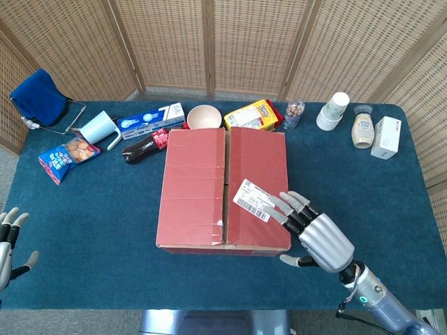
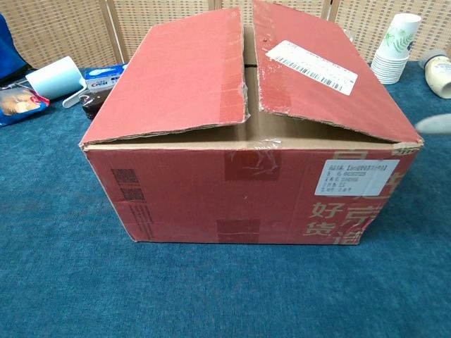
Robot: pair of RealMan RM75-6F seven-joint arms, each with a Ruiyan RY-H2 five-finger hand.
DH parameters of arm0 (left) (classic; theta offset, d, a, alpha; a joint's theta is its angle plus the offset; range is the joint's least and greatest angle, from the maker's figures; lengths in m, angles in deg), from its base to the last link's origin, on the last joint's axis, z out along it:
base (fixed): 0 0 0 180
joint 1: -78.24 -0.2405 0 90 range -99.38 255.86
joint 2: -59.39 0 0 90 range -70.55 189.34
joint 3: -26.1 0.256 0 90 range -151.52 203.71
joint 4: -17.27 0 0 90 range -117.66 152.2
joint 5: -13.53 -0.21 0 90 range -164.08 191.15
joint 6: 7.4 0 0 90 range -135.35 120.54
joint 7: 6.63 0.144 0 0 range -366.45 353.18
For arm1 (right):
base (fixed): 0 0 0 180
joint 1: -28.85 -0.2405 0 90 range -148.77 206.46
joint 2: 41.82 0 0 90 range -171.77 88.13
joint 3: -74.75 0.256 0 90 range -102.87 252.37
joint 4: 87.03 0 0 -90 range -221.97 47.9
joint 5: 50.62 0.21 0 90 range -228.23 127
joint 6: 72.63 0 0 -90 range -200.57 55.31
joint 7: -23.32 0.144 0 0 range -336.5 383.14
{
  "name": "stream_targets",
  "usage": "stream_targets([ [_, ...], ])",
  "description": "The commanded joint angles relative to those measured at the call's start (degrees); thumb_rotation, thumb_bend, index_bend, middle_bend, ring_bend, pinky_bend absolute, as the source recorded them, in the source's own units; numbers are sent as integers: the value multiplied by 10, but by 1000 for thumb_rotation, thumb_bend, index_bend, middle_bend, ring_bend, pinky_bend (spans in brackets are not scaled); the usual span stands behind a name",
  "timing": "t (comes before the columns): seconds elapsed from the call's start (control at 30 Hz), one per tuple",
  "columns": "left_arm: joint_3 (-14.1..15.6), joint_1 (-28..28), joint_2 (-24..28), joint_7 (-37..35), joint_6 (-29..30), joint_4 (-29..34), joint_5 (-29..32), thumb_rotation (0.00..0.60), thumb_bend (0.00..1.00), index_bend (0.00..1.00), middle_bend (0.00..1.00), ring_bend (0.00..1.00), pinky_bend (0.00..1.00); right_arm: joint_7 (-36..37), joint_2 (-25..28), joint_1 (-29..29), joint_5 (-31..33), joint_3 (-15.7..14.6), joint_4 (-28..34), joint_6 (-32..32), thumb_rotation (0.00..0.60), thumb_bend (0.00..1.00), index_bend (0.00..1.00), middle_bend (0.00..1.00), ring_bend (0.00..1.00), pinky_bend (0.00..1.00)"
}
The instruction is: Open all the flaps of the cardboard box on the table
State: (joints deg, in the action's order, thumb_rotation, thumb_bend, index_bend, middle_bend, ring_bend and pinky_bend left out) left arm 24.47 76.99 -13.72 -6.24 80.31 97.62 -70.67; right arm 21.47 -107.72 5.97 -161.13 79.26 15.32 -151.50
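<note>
Approach step: right hand (image 1: 316, 235), fingers (image 1: 285, 206) spread and empty, reaches over the cardboard box (image 1: 223, 188) edge; next, I judge, hooking the closed right flap (image 1: 257, 185) upward.

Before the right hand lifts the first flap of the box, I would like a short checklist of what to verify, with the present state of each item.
1. Both top flaps down: the cardboard box is not opened yet. Ok.
2. Right hand free: fingers spread, holding nothing. Ok.
3. Fingertips at the right flap: they reach over its edge by the shipping label. Contact cannot tell.
4. Seam free: a gap shows between the flaps, tape looks torn. Ok.
5. Left hand away from the box, at the table edge. Ok.
</note>
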Motion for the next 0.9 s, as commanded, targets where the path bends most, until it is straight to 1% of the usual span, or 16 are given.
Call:
stream_targets([
  [0.03, 0, 0, -1, 1, 0, 0, 0, 600, 187, 120, 0, 0, 0, -35, -14, -9, 10, 9, 23, 13, 527, 0, 0, 0, 0, 150],
  [0.23, -1, 1, -2, 3, 0, -1, 2, 600, 186, 120, 0, 0, 0, -80, -37, -13, 17, 8, 47, 24, 527, 0, 0, 0, 0, 150],
  [0.53, 0, 1, -3, 4, -2, -1, 2, 600, 186, 120, 0, 0, 0, -126, -59, -32, 23, 12, 69, 54, 523, 0, 0, 0, 0, 150],
  [0.7, -1, 2, -4, 5, -3, -2, 5, 600, 185, 120, 0, 0, 0, -164, -78, -35, 37, 15, 81, 65, 522, 52, 0, 0, 0, 150],
  [0.9, 0, 1, -4, 5, -4, -1, 5, 600, 186, 120, 0, 0, 0, -200, -105, -44, 64, 26, 82, 81, 521, 84, 0, 0, 0, 150],
])
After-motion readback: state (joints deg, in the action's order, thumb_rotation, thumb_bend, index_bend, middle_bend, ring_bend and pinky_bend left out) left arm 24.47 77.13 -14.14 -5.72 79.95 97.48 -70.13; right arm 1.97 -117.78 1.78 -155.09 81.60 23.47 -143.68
